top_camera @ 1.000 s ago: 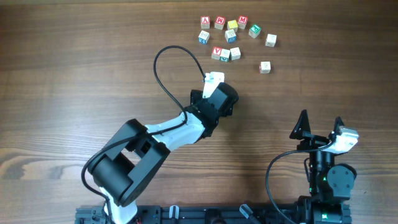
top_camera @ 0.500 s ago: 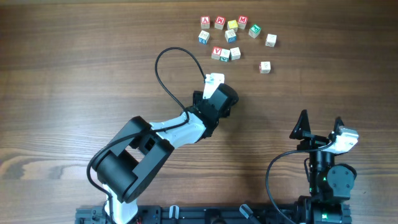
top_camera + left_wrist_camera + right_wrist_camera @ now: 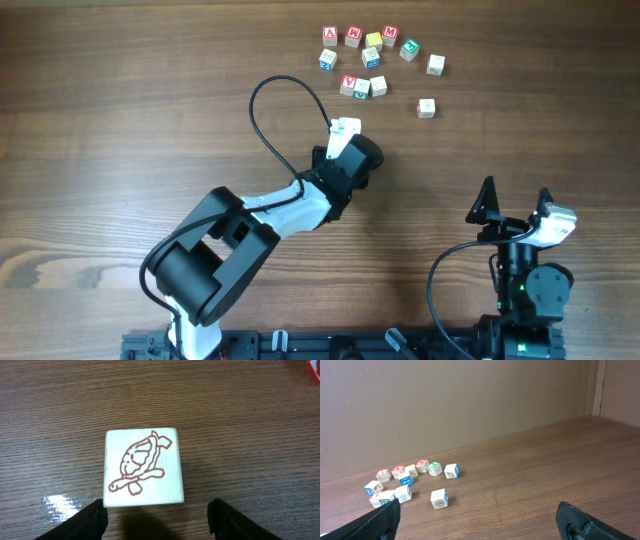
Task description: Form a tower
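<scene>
Left arm [image 3: 300, 205] is sitting slightly shifted at the elbow versus a second ago, with its wrist staying over the same spot. Loose letter cubes [image 3: 372, 62] by the table's [image 3: 100, 110] far edge are not moving. Tower [image 3: 144, 466] is standing near table centre, hidden under the wrist from overhead. It's showing end-on, long axis pointing up at the wrist camera, so only the turtle-drawing top face is visible. Left jaws are standing part open, straddling it, gripping nothing. Right jaws are hanging fully open, empty, near the table's near right corner.
</scene>
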Tool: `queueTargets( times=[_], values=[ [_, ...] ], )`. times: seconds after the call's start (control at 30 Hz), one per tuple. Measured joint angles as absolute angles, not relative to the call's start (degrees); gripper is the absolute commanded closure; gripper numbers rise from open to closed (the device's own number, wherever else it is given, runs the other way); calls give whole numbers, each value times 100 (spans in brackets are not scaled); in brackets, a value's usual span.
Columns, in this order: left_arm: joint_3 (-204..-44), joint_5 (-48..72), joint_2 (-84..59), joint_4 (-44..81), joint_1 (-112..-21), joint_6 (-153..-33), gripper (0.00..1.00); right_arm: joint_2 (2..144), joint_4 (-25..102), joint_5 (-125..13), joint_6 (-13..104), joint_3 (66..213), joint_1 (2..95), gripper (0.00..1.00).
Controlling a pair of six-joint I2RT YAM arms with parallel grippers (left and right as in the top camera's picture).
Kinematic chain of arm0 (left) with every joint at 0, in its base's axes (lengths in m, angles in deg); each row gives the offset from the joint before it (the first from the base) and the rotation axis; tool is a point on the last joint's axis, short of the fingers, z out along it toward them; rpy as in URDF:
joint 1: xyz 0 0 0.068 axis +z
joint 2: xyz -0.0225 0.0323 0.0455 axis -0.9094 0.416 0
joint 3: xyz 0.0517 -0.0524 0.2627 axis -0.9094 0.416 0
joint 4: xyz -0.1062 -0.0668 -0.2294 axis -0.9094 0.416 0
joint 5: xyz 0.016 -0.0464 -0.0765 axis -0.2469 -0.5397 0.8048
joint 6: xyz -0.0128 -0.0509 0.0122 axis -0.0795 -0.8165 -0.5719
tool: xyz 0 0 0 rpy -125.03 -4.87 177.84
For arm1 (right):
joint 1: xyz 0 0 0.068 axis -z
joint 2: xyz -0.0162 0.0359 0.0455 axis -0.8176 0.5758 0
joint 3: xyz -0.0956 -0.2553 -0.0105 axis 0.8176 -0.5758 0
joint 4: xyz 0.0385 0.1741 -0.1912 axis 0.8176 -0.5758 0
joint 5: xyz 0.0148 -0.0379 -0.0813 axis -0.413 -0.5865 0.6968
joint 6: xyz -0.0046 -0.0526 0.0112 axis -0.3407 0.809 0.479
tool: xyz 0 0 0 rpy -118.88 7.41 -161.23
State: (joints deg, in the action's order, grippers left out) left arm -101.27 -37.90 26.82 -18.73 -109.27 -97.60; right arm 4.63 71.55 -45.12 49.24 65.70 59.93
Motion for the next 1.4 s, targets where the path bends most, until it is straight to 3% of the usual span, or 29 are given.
queueTargets(
  times=[0.27, 0.73, 1.4],
  values=[
    [-10125, -3788, 2686, -1982, -10803, -9757, 31, 463, 7155, -4512, 4924, 6570, 5993, 0],
    [-10123, -3788, 2693, -2004, -10805, -9755, 52, 463, 7155, -4512, 4924, 6570, 5993, 0],
    [-10123, -3790, 2693, -2006, -10805, -9757, 70, 463, 7155, -4510, 4924, 6570, 5993, 0]
  ],
)
